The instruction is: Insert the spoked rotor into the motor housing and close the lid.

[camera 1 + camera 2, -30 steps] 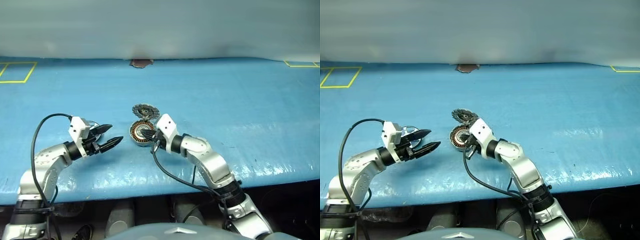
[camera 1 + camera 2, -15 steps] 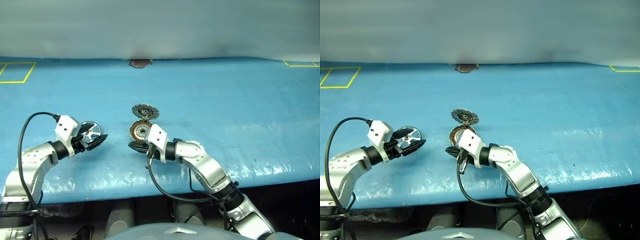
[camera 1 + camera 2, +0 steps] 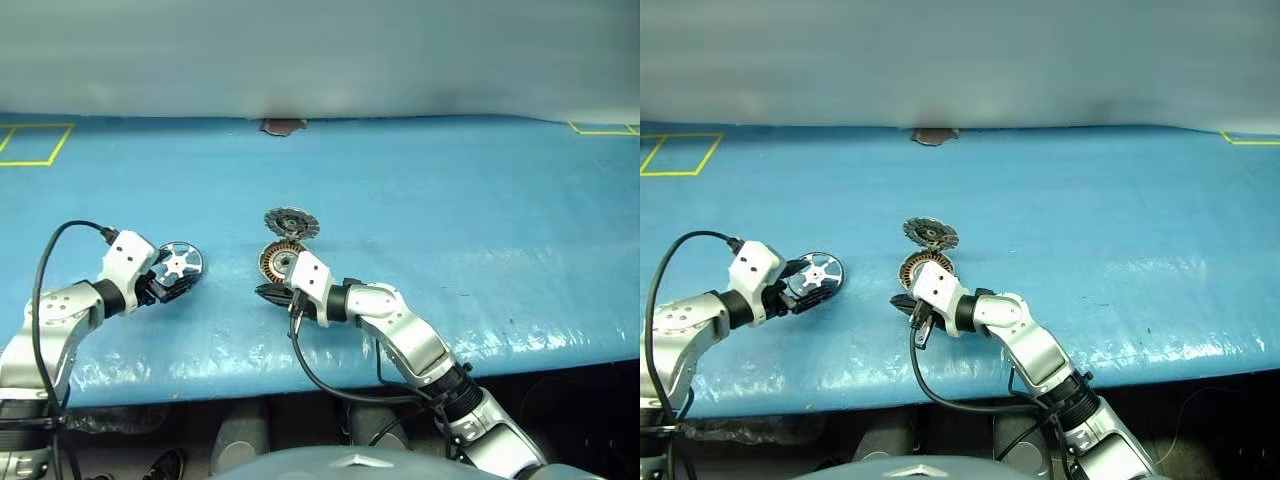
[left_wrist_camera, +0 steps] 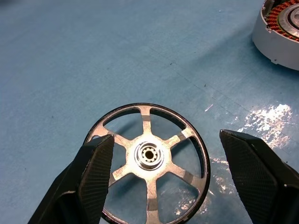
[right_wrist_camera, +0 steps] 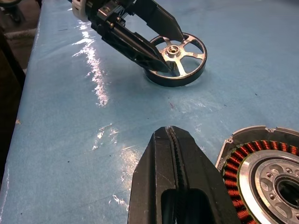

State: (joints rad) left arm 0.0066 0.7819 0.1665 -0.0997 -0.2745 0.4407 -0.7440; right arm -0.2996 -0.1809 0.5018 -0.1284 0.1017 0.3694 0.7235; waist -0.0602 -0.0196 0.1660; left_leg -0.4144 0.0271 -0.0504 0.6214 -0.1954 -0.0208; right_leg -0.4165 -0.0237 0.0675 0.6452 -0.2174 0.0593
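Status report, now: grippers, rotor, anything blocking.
Left gripper open, straddling the spoked rotor flat on the table, not gripped. Right gripper shut, empty, beside the motor housing. Lid open. Nothing blocking.

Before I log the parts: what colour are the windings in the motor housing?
Copper-orange, ringing the silver hub of the motor housing; the right wrist view shows it best.

Left gripper (image 4: 163,177) low, fingers spread wide; right gripper (image 5: 175,154) pinched together, pointing across toward it
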